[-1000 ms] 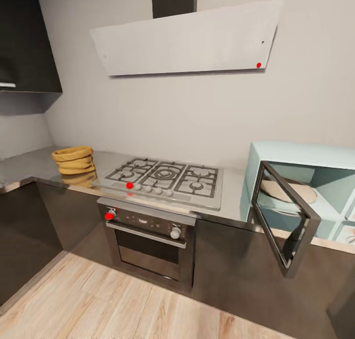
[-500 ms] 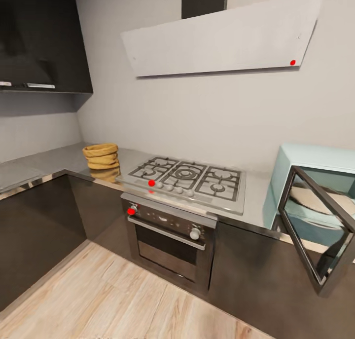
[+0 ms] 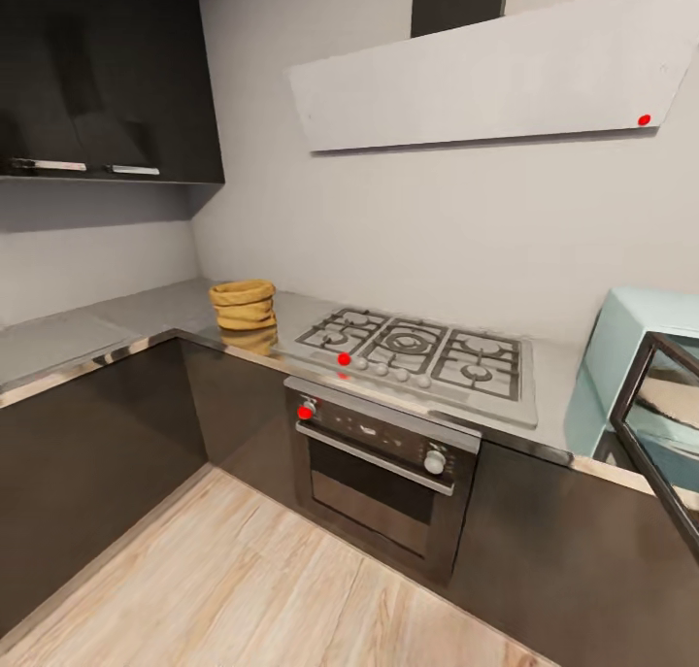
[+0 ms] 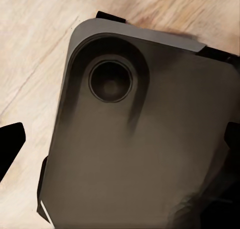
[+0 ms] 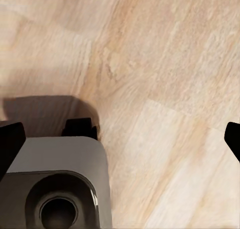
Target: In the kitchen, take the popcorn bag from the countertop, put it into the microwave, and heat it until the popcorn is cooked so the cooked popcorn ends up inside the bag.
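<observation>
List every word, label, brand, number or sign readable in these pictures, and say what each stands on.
No text can be read in full.
Built-in oven control panel: a small pale mark at its middle, too small and blurred to read.
Red dots, with no lettering, stand on the range hood, the hob front edge and the oven's left knob.
Popcorn bag, microwave, countertop: no print visible.

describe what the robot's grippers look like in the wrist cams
Little of them is in frame: the left gripper's fingertips and the right gripper's fingertips are plain matte black, blunt wedges at the picture edges. No cables or markings are visible.
</observation>
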`<state>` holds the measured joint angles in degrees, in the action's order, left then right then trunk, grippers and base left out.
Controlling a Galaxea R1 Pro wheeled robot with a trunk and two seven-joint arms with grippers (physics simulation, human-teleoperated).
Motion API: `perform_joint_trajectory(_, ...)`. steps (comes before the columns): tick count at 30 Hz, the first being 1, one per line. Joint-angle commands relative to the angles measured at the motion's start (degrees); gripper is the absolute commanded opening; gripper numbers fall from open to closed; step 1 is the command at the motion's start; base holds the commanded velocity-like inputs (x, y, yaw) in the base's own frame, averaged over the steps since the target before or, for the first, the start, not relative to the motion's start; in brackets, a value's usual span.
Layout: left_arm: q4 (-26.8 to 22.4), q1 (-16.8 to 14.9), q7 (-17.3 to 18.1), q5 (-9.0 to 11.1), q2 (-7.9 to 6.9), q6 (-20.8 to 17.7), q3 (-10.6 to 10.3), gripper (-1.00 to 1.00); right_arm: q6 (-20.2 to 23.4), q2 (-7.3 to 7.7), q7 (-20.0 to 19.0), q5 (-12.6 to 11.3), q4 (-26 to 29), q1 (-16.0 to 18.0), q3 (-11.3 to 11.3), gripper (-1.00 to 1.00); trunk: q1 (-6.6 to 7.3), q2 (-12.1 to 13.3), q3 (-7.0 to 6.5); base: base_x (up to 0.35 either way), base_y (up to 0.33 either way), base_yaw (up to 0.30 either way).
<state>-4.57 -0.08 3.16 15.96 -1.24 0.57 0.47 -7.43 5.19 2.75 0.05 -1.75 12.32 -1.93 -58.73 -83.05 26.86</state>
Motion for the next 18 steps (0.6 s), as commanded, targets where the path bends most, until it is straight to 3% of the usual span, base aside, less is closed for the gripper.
perform_joint_trajectory(1,0.00,-0.01,0.27,0.37,-0.03,0.05,0.01,1.00,-0.38,0.00,0.13,0.05,-0.18,0.08,-0.18,1.00,0.00,-0.03,0.05,0.038,0.327,0.001)
perform_joint_trajectory(10,0.00,-0.01,0.27,0.39,-0.10,0.04,-0.03,1.00,-0.54,-0.22,0.13,0.21,-0.18,0.08,-0.10,1.00,0.00,-0.03,0.05,0.125,0.310,0.026)
perform_joint_trajectory(18,0.00,-0.01,0.27,0.30,-0.05,0.13,-0.03,1.00,-0.56,-0.24,0.15,0.21,-0.18,0.08,-0.09,1.00,0.00,-0.03,0.05,0.015,0.025,0.258)
